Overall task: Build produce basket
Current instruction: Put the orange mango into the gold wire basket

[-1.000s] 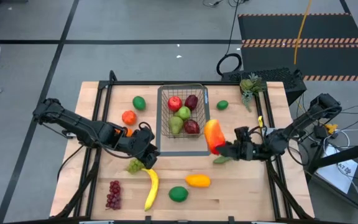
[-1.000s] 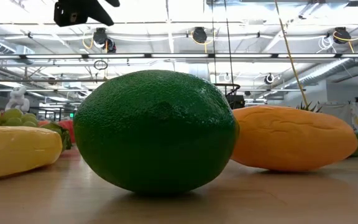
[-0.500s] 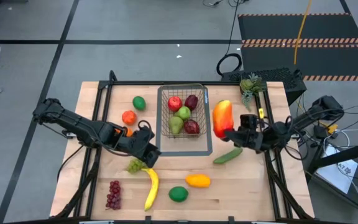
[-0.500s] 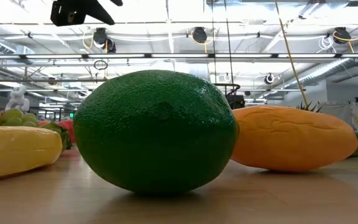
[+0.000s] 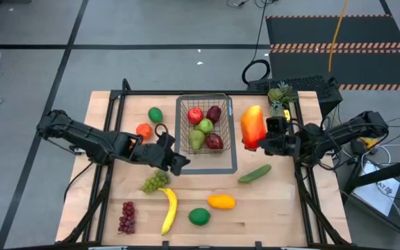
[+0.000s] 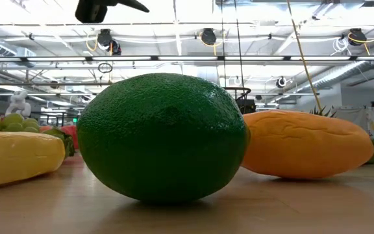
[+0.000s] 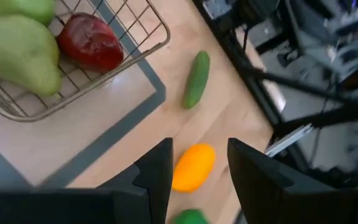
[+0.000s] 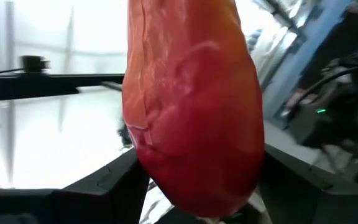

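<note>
The wire basket (image 5: 180,125) stands at the table's middle and holds a red apple (image 5: 195,114), a dark red fruit (image 5: 214,142) and green pears (image 5: 198,137). Just right of the basket, my right gripper (image 5: 261,142) is shut on a red-orange mango (image 5: 251,125). My left gripper (image 5: 180,164) hovers open off the basket's near left corner with nothing between its fingers (image 7: 157,177). Green grapes (image 5: 154,182), a banana (image 5: 169,212), a lime (image 5: 199,217), an orange mango (image 5: 221,202) and a cucumber (image 5: 255,173) lie on the table. My right gripper pinches the mango's lower end (image 8: 191,186) between its two fingers (image 8: 120,183), one on each broad side. The fingers come from the table's right side and slant upward. The mango stands up beyond the fingers, lifted clear of the table, beside the basket's right wall.
Red grapes (image 5: 127,217) lie at the near left. An orange (image 5: 143,130) and a green lime (image 5: 156,114) lie left of the basket. A spiky green plant (image 5: 280,94) sits at the far right corner. A grey rectangular outline (image 5: 233,163) runs around the basket.
My right gripper has carried the mango up and toward the table's far edge, from the basket's near right corner to beside its right wall, tipping it upright. My left gripper has risen a little, gone toward the right away from the green grapes, and rolled.
</note>
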{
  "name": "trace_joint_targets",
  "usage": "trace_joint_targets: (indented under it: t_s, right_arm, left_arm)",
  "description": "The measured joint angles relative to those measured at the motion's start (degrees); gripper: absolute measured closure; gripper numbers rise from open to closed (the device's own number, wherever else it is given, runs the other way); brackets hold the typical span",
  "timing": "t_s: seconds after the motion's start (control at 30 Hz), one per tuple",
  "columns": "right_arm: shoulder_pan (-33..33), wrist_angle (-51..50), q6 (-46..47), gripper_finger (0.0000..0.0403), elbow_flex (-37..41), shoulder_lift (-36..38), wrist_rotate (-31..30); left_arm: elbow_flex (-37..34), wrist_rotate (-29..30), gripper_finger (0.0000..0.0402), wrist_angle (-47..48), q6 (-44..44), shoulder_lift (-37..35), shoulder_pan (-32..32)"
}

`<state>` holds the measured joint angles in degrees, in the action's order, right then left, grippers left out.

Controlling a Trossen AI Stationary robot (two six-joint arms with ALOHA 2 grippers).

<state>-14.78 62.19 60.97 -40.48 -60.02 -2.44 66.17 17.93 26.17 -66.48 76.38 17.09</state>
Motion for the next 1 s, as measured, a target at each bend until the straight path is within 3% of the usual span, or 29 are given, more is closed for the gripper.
trace_joint_targets:
  t_s: [0.2, 0.37, 0.67, 1.0]
  right_arm:
    - [4.19, -0.27, 3.52, 0.0151, -0.01, 3.82, 9.34]
    - [8.29, -0.33, 4.01, 0.0151, -0.01, 6.09, 17.71]
    - [14.62, -2.26, 7.37, 0.0151, -0.01, 7.78, 26.01]
    - [18.75, -8.21, 7.33, 0.0151, -0.01, 7.86, 26.8]
  left_arm:
    - [0.0, -1.14, 0.025, -6.64, -5.86, 0.0, -1.84]
    - [0.0, 2.76, 0.025, -10.4, -4.56, 0.55, -2.73]
    - [0.0, 7.63, 0.025, -16.26, -4.37, 0.95, -4.27]
    - [-0.02, 7.59, 0.025, -15.28, -2.41, 2.34, -4.78]
